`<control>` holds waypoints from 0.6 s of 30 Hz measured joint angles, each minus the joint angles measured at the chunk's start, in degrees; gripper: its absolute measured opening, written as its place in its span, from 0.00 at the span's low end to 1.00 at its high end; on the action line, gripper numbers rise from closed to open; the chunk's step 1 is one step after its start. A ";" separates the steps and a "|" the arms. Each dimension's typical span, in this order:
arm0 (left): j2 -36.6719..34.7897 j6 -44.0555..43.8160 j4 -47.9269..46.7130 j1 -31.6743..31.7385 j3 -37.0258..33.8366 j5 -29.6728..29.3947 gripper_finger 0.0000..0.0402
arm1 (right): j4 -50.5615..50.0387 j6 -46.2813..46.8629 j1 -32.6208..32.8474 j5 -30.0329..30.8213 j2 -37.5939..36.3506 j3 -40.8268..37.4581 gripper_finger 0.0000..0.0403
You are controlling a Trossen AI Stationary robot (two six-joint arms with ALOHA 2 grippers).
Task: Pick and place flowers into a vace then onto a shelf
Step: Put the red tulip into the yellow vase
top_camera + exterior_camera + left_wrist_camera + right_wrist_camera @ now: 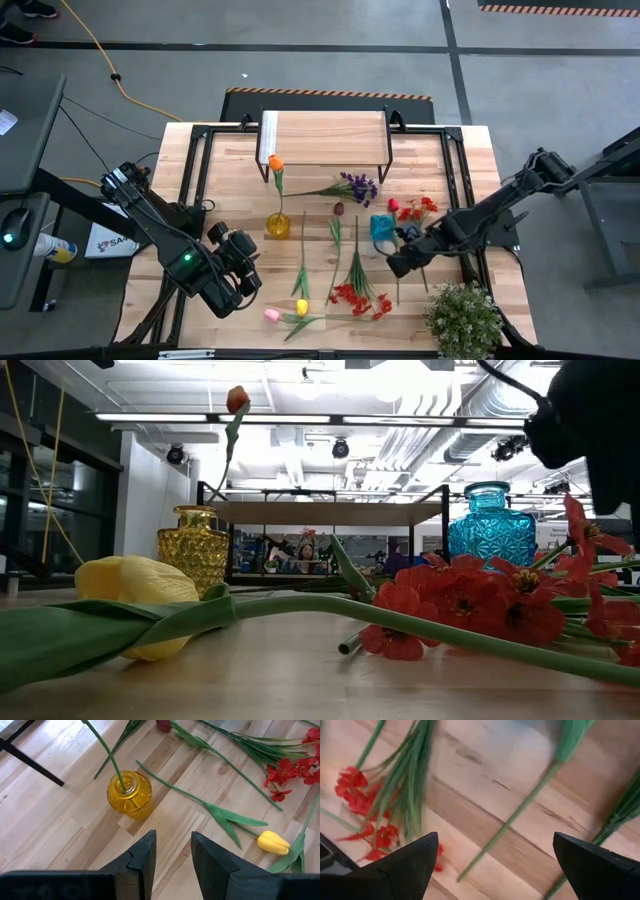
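Observation:
A yellow vase [277,226] [129,795] stands on the table with an orange tulip [275,162] in it. A blue vase [382,228] [490,525] stands to its right. The other flowers lie flat on the table: a purple spray [358,186], a dark tulip [338,209], red sprays [415,210] [360,298], a pink tulip [271,315] and a yellow tulip [301,307] [273,842]. The shelf [323,138] stands at the far edge. My left gripper [245,268] [173,837] hovers open, near and left of the yellow vase. My right gripper [400,262] [495,865] is wide open over a green stem [515,820], just in front of the blue vase.
A bushy potted plant [463,318] stands at the near right corner, close to my right arm. Black frame bars [200,180] run along the table's left and right sides. There is bare wood between the yellow vase and the left bar.

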 joint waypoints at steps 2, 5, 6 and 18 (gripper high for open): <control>0.00 0.00 0.00 0.00 0.00 -0.02 0.39 | 0.89 -0.95 -0.86 0.02 0.00 -0.02 0.95; 0.00 -0.01 0.00 0.00 0.00 -0.31 0.39 | 1.74 -1.99 -2.17 0.02 0.00 -0.02 0.95; 0.00 -0.02 0.02 0.00 0.00 -0.60 0.39 | 1.48 -2.38 -2.56 0.04 0.00 -0.02 0.95; 0.00 -0.02 0.11 0.02 0.00 -1.51 0.39 | -0.27 -4.93 -4.87 0.46 0.00 -0.02 0.95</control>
